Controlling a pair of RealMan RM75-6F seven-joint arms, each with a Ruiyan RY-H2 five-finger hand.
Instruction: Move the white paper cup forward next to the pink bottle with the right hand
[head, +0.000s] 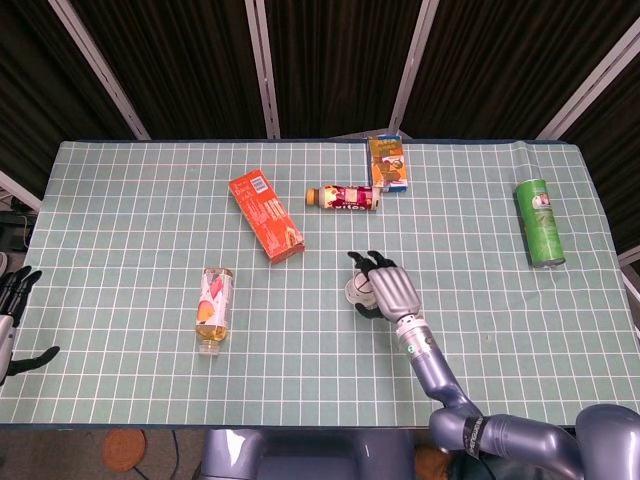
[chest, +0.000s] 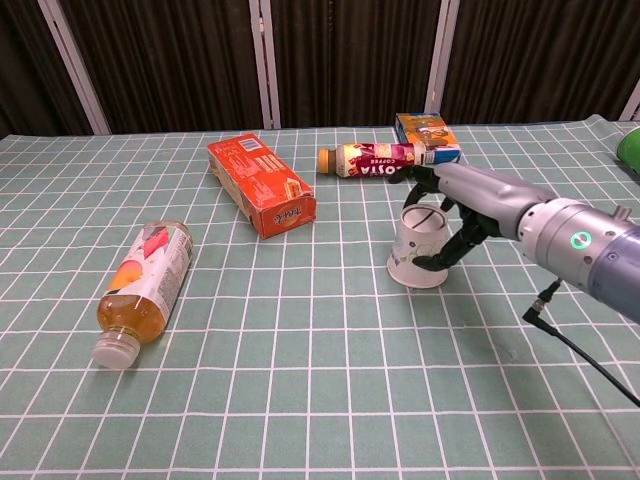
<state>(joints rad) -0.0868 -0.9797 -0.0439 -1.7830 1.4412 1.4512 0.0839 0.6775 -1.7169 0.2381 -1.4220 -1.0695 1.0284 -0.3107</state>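
The white paper cup (head: 357, 291) (chest: 418, 250) stands upside down on the green checked cloth, wide rim down. My right hand (head: 390, 287) (chest: 462, 212) wraps it from the right, fingers over its top and thumb low on its side. The pink bottle (head: 343, 198) (chest: 371, 160) lies on its side farther back, a few squares beyond the cup. My left hand (head: 12, 318) hangs off the table's left edge, fingers apart and holding nothing; only the head view shows it.
A red-orange box (head: 267, 215) (chest: 262, 187) lies left of the pink bottle. A juice bottle (head: 213, 308) (chest: 140, 290) lies at the near left. An orange carton (head: 388, 163) (chest: 425, 132) sits behind the pink bottle. A green can (head: 539, 222) lies far right.
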